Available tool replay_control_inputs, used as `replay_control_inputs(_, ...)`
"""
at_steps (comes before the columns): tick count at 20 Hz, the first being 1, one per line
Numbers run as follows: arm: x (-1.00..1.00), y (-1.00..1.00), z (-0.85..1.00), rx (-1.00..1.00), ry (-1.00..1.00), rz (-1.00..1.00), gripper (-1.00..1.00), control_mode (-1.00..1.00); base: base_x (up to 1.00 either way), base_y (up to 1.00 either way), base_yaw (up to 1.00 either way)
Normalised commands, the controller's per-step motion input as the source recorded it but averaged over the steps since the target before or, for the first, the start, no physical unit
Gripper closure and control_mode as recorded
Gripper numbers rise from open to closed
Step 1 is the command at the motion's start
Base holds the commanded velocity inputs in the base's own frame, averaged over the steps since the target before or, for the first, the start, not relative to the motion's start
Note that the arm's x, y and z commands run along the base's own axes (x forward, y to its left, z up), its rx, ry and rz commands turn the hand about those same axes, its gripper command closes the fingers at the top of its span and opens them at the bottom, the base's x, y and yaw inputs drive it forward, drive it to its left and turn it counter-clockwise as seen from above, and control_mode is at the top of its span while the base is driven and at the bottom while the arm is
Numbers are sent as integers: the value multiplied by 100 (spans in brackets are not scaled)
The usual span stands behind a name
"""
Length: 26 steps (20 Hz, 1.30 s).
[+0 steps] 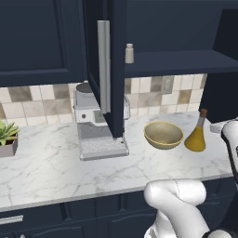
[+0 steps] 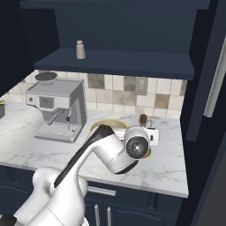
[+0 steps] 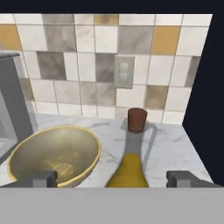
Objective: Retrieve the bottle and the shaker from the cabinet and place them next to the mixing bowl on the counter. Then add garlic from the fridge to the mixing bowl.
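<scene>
The yellow-amber bottle (image 1: pixel 195 137) with its dark reddish stopper (image 3: pixel 137 119) stands upright on the white marble counter (image 1: pixel 46 158), just right of the tan mixing bowl (image 1: pixel 163 135). My gripper (image 3: pixel 113 178) is open, and its fingertips (image 3: pixel 46 178) stand well clear on either side of the bottle (image 3: pixel 129 168). The bowl (image 3: pixel 57 153) lies to the left in the hand view. The small grey-beige shaker (image 1: pixel 129 53) stands on the shelf of the open navy cabinet (image 1: pixel 176 62), also seen as the shaker (image 2: pixel 80 50). The garlic and the fridge are out of view.
A steel coffee machine (image 1: pixel 95 125) sits left of the bowl, below the open cabinet door (image 1: pixel 116 69) with its long silver handle (image 1: pixel 103 65). A potted plant (image 1: pixel 7 135) stands at the far left. A wall outlet (image 3: pixel 124 72) is on the tiled backsplash.
</scene>
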Motion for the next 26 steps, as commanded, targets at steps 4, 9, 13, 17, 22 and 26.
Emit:
replay_control_inputs(4, -77, 30, 59, 4, 17, 0, -100, -100, 0, 0, 0)
replay_control_inputs(9, -74, 43, 47, 3, 9, -4, -100, -100, 0, 0, 0)
replay_control_inputs(13, -69, 49, 19, 4, 5, -20, -100, -100, 0, 0, 0)
replay_control_inputs(17, -46, 56, 13, 6, 3, -25, -100, -100, 0, 0, 0)
replay_control_inputs(22, -19, 48, 35, 10, 0, -20, -100, -100, 0, 0, 0)
replay_control_inputs(26, 0, 31, 62, 16, 0, 0, -100, -100, 0, 0, 0)
